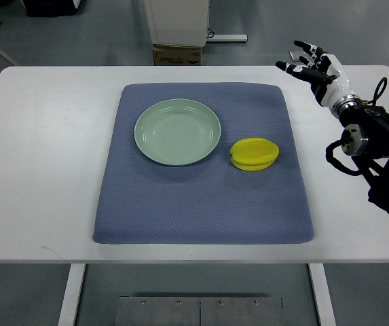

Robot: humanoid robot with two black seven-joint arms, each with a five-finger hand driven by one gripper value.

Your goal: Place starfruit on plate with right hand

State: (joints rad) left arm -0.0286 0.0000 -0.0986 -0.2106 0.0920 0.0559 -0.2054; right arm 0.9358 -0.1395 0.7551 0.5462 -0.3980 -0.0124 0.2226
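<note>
A yellow starfruit [254, 154] lies on the blue mat [201, 204], just right of a pale green plate [177, 131] that holds nothing. My right hand [309, 64] hovers over the table's far right corner, well up and to the right of the fruit, with its fingers spread and nothing in them. Its arm comes in from the right edge. The left arm does not show.
The mat lies on a white table [38, 170]. Beyond the far edge stand a cardboard box [177, 54] and a white cabinet base [177, 20] on the grey floor.
</note>
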